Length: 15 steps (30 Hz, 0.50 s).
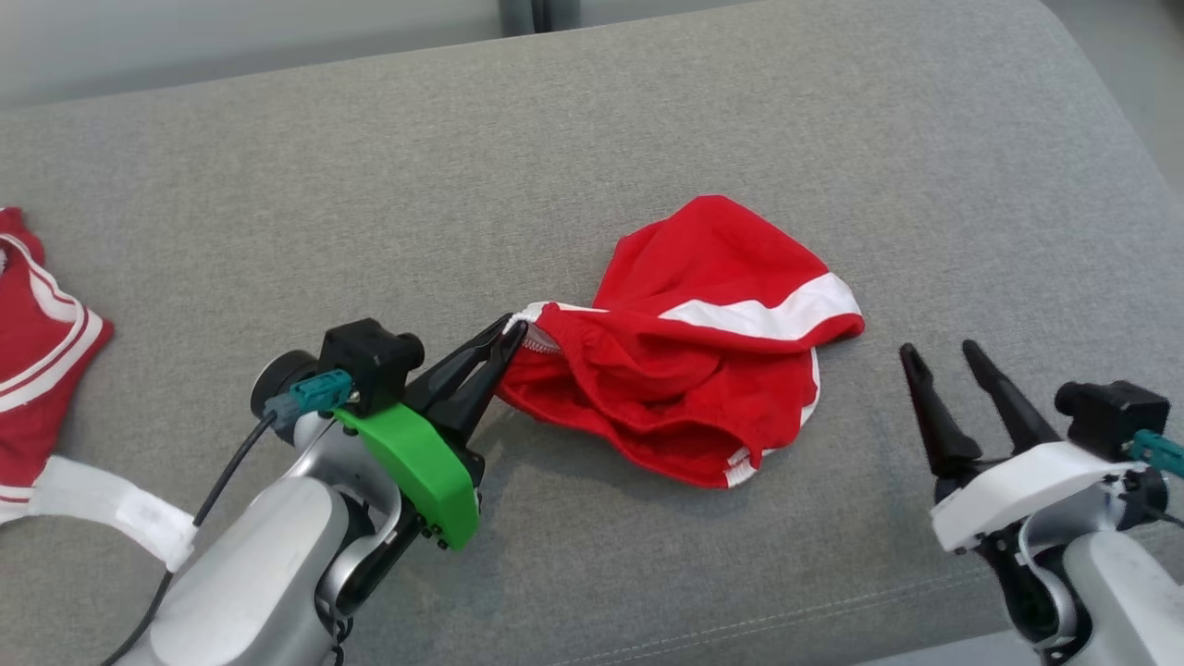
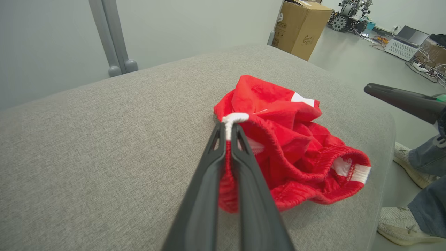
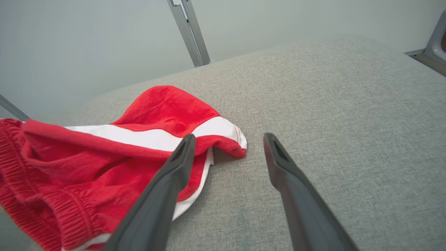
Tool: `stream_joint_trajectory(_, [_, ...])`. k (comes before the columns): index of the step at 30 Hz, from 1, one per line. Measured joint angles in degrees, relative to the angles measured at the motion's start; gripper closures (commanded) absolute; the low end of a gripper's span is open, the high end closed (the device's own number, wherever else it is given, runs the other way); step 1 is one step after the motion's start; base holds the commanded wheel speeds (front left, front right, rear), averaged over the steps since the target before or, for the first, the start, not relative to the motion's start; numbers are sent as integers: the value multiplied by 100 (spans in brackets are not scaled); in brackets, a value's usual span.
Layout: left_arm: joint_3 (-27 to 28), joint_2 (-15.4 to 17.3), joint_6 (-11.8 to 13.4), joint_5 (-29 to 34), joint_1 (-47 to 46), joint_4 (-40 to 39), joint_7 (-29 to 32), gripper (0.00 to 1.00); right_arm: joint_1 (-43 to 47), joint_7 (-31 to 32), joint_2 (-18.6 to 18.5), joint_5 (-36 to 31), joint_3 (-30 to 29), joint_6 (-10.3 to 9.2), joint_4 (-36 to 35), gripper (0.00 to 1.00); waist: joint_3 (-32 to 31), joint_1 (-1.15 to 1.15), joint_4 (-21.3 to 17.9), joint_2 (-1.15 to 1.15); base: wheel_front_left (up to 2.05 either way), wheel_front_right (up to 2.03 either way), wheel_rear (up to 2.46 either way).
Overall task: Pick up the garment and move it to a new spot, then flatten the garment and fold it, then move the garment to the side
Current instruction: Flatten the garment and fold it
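A crumpled pair of red shorts [image 1: 703, 342] with white stripes lies mid-cushion on the grey sofa. My left gripper [image 1: 511, 330] is shut on the white stripe at the waistband at the garment's left edge; the left wrist view shows the red shorts [image 2: 296, 146] bunched beyond my left gripper [image 2: 229, 126], white fabric pinched between the tips. My right gripper [image 1: 941, 351] stands open to the right of the garment, apart from it. In the right wrist view the right gripper [image 3: 228, 143] is spread beside the striped hem of the shorts [image 3: 115, 157].
Another red and white garment [image 1: 37, 342] lies at the cushion's left edge. The grey cushion [image 1: 592, 139] stretches behind the shorts. A person's shoes and jeans [image 2: 418, 181] stand beyond the cushion's right end, with a cardboard box [image 2: 301, 26] farther back.
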Motion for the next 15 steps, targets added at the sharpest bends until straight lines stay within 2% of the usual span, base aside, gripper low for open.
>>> stream_joint_trajectory(4, [81, 14, 41, -93, 311, -312, -100, 100, -202, 257, -168, 113, -226, -46, 266, 0, -15, 0, 253, 0, 0, 0, 0])
stream_joint_trajectory(9, [78, 77, 41, -138, 521, -513, -147, 95, -416, 465, -93, 207, -205, -45, 600, 0, 36, 0, 482, 0, 0, 0, 0])
stream_joint_trajectory(15, [71, 203, 40, -166, 670, -730, -242, 95, -661, 564, 142, 290, -57, -38, 956, 0, 224, 0, 738, 0, 0, 0, 0])
